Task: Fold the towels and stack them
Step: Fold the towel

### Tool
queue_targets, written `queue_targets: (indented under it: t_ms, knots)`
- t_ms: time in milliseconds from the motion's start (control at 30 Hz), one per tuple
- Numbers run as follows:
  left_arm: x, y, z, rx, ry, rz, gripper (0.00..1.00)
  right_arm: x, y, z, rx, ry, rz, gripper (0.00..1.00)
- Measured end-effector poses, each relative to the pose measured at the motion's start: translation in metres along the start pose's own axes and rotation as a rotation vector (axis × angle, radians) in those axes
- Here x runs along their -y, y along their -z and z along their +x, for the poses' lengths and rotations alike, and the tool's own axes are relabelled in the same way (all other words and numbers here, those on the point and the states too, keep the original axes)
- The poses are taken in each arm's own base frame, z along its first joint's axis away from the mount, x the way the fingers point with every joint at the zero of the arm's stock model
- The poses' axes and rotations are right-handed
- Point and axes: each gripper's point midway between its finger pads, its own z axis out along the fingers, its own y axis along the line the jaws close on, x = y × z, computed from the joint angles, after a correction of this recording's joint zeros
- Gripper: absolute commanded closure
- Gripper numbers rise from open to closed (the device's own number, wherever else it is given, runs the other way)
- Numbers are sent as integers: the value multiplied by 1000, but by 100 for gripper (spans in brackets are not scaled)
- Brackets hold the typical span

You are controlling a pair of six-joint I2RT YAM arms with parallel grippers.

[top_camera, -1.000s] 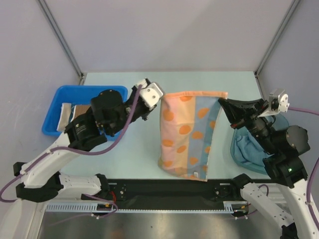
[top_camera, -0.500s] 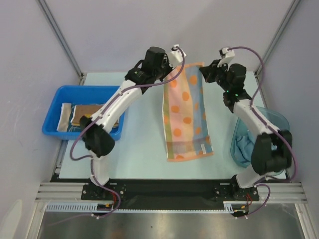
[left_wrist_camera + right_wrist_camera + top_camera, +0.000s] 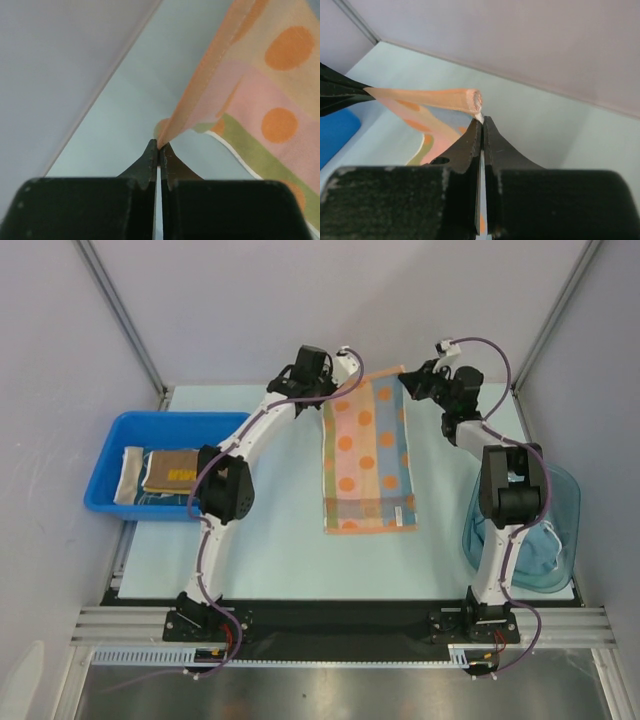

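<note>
The orange towel with dots and pale stripes (image 3: 366, 455) is stretched lengthwise over the pale table, its far edge lifted. My left gripper (image 3: 345, 377) is shut on its far left corner, seen in the left wrist view (image 3: 160, 146) with the towel (image 3: 260, 100) hanging away to the right. My right gripper (image 3: 405, 380) is shut on the far right corner, seen in the right wrist view (image 3: 480, 119) with the towel's edge (image 3: 430, 97) pulled taut toward the left gripper. A light blue towel (image 3: 548, 552) lies in the clear bin at right. Folded towels, a brown one (image 3: 170, 470) on top, sit in the blue bin.
A blue bin (image 3: 120, 430) stands at the left of the table. A clear round bin (image 3: 565, 490) stands at the right edge. The back wall rises just behind both grippers. Both arms reach far across the table.
Both grippers have carried the towel from mid-air near the front to the far side of the table. It now slopes lengthwise up to the grippers, with only the near part on the table.
</note>
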Motion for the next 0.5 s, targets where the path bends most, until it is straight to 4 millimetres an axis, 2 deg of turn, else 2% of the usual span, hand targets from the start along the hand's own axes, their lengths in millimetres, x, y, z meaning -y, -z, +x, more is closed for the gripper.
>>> queue_targets:
  t_ms: [67,167,300,367,500]
  knots:
    - [14,6,6,0,-4,38,100,2,10,3,4,-4,-8,100]
    - [45,25,21,-23,-18,108,100,-7,33,29,-44,-44,-10,100]
    - [83,61,33,-32,-37,183,99,-28,75,66,-120,-105,8,100]
    - [95,76,33,-26,-51,200,100,-36,92,74,-139,-117,17,100]
    - [120,95,34,-22,-69,224,100,-47,115,75,-149,-126,37,100]
